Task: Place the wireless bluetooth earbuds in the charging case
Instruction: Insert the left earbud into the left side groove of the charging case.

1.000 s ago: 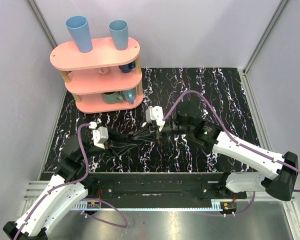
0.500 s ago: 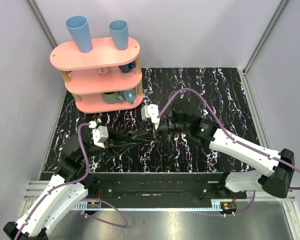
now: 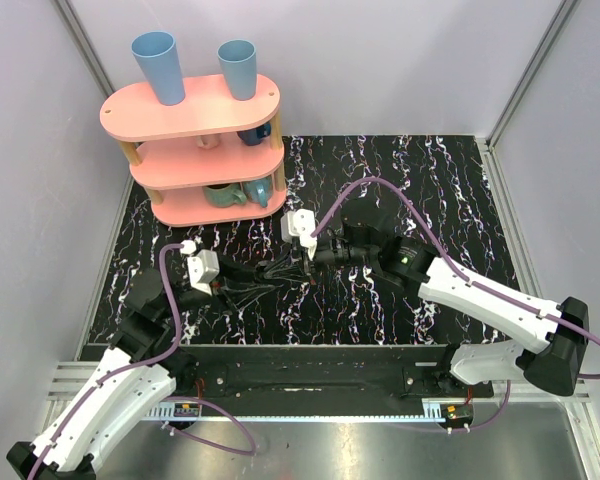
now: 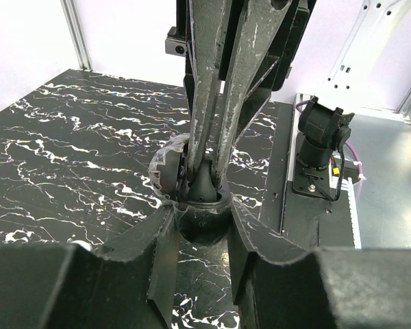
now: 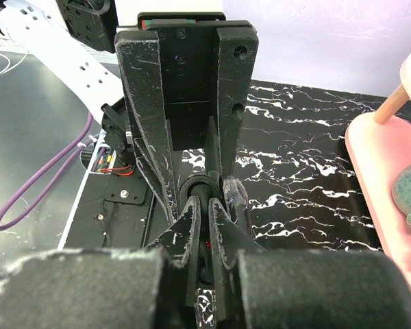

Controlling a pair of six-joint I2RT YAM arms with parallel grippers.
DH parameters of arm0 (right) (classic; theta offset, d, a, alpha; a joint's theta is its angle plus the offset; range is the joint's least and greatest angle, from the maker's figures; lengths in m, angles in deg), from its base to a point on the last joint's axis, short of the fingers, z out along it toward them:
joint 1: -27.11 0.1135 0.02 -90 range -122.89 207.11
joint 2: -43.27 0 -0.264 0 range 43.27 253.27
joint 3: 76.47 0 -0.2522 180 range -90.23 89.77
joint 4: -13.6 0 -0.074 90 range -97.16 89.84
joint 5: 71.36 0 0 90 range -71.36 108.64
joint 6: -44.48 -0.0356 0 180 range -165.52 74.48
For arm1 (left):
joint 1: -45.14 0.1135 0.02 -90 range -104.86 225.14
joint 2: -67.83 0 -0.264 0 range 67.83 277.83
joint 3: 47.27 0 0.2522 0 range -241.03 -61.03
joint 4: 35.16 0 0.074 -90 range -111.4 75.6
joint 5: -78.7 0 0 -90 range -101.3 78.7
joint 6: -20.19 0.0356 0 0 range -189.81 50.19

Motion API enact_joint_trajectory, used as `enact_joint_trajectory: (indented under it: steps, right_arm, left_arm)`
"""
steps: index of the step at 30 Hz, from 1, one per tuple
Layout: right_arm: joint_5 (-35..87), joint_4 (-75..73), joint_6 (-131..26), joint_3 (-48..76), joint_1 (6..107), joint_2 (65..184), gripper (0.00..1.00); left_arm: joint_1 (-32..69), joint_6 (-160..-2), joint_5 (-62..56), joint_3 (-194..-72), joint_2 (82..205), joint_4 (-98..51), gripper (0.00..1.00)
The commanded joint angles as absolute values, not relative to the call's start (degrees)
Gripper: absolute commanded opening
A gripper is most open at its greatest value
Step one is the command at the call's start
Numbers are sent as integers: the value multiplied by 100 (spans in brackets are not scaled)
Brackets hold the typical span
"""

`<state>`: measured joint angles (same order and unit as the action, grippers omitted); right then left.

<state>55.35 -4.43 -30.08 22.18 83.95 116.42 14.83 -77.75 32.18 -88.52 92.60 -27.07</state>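
Left hand point(image 4: 202, 229) clamped on charging case point(image 4: 168, 171), right hand point(image 5: 209, 205) pinched together above it, earbuds indiscernible.

The whole black, white-veined marbled tabletop point(image 3: 420, 180) is taken in from high above and behind the arm bases by the top external camera, with the pink three-tier oval shelf point(image 3: 192, 150) at far left. The left wrist camera is set close behind the left gripper point(image 4: 202, 212) and faced away from the shelf. The right wrist camera is set close behind the right gripper point(image 5: 207, 204) and faced oppositely, the shelf being caught at its right border. The spot before the shelf where both finger pairs meet is shared by all views.
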Motion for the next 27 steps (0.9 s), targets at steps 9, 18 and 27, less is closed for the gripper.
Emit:
enact_joint_trajectory:
  steps: [9, 18, 27]
  right_arm:
    - [5301, -631, -2899, 1893, 8433, 11780, 13]
    - [5222, -763, -2891, 1823, 8459, 11851, 19]
    - [5160, -728, -2873, 1867, 8468, 11816, 24]
  left_arm:
    - [1508, -7737, 3150, -8845, 9235, -3124, 0]
    - [1517, -7745, 3098, -8837, 9191, -3142, 0]
    - [1517, -7737, 3080, -8828, 9165, -3133, 0]
